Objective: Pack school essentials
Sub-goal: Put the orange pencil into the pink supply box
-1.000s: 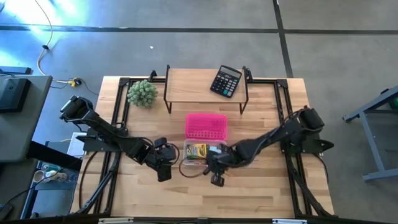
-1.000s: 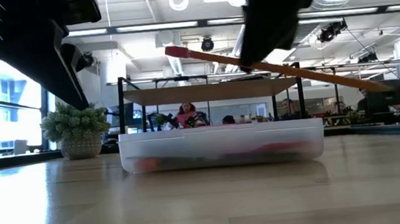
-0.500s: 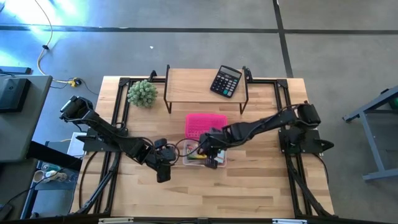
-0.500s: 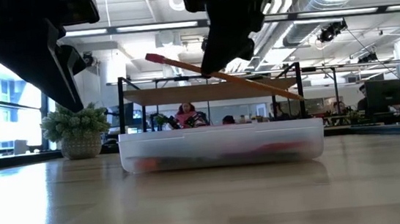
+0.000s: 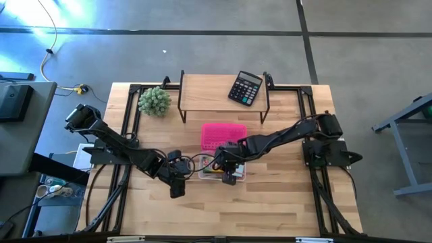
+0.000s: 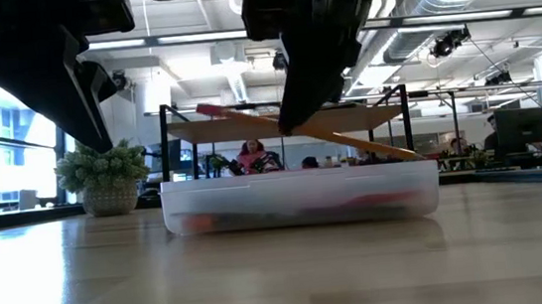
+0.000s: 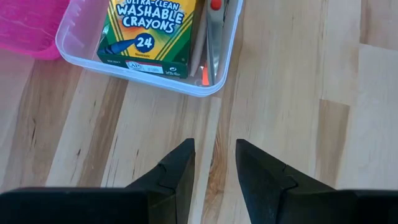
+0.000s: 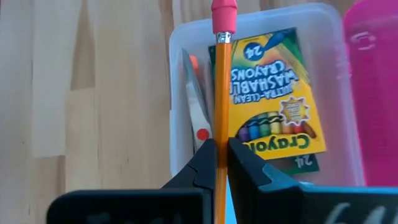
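Observation:
My right gripper [image 8: 222, 163] hovers over the clear plastic box [image 5: 208, 170], shut on the orange pencil [image 8: 221, 93]. In the low view the pencil [image 6: 350, 139] slants above the box [image 6: 301, 199], pink eraser end high. The yellow-green crayon box [image 8: 273, 106] and the red-handled scissors [image 8: 198, 121] lie in the clear box. A thin pale stick [image 7: 198, 50] lies between them. My left gripper [image 7: 214, 168] is open and low over the bare table, just off the box's left end [image 7: 186, 84]. No notepad or green eraser shows. My right gripper pinches the orange pencil at about mid-shaft [image 8: 221, 140] between its two fingers. The pencil runs on past the fingertips, with its pink eraser end [image 8: 224, 12] ahead of them. It is lifted clear and tilted, its eraser end [image 6: 209, 109] high and its far end [image 6: 406, 154] low, near the box rim.
A pink basket [image 5: 223, 137] sits right behind the clear box. Farther back a wooden shelf riser [image 5: 202, 88] carries the black calculator [image 5: 244, 88], and the fuzzy green plant [image 5: 154, 101] stands to its left. Bare wood lies along the near edge.
My right gripper has carried the pencil from the box's near right corner farther back and slightly toward the table's left, and now hangs over the box. The pencil has sunk, its low end dropping to about rim height. My left gripper has kept still.

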